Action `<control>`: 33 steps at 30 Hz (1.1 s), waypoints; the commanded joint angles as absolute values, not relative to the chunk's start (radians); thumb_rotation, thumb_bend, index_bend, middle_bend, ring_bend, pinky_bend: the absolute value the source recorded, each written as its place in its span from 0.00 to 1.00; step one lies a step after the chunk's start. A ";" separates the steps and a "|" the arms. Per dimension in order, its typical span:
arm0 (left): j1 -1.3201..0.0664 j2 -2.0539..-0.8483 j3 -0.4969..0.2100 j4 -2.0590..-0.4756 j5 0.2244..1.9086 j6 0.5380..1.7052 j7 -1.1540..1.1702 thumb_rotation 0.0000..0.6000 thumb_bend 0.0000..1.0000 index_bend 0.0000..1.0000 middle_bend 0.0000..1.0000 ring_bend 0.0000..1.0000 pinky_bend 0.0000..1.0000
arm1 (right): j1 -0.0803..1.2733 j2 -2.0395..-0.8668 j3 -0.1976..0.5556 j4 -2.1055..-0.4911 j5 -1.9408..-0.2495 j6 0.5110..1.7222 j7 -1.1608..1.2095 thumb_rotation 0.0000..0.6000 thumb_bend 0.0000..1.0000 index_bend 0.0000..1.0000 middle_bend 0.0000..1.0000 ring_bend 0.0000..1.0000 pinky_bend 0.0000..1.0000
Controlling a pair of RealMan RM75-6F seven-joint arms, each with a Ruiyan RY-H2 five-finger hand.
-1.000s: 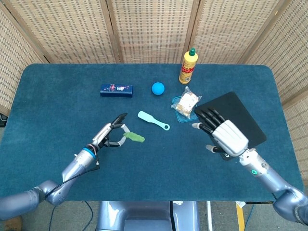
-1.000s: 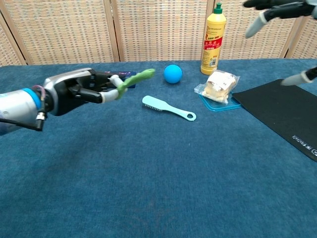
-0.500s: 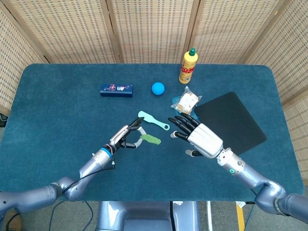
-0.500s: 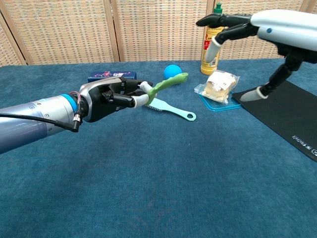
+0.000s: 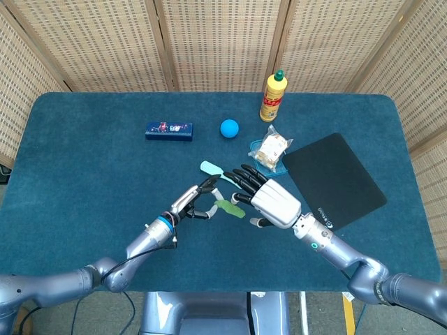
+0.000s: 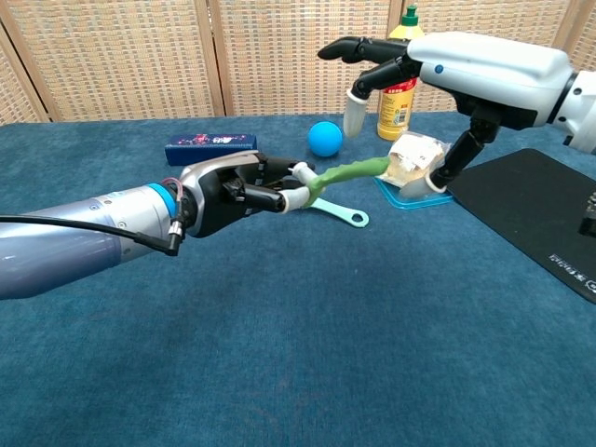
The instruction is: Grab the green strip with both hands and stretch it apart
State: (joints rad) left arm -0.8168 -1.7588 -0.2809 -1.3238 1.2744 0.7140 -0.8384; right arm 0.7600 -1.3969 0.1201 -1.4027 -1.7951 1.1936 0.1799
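Left hand (image 6: 237, 191): fingers (image 6: 291, 197) pinch near end of green strip (image 6: 349, 173), held clear above counter (image 6: 279, 354). Strip: rises slightly toward free end, judged soft, light, elastic; free far end is place to take hold. Right hand (image 6: 466, 70): fingers (image 6: 372, 48) spread wide, empty, poised over free end, apparently not touching.
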 commanded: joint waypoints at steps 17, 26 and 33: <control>-0.830 -1.791 -0.302 -1.346 1.238 0.707 -0.796 1.00 0.52 0.76 0.00 0.00 0.00 | 0.772 -1.383 0.103 -1.435 -1.774 1.204 0.166 1.00 0.29 0.47 0.00 0.00 0.00; -0.831 -1.798 -0.302 -1.346 1.226 0.697 -0.780 1.00 0.52 0.76 0.00 0.00 0.00 | 0.779 -1.384 0.102 -1.447 -1.760 1.202 0.154 1.00 0.35 0.49 0.00 0.00 0.00; -0.831 -1.799 -0.308 -1.344 1.222 0.695 -0.773 1.00 0.52 0.76 0.00 0.00 0.00 | 0.778 -1.381 0.093 -1.451 -1.759 1.208 0.156 1.00 0.39 0.51 0.00 0.00 0.00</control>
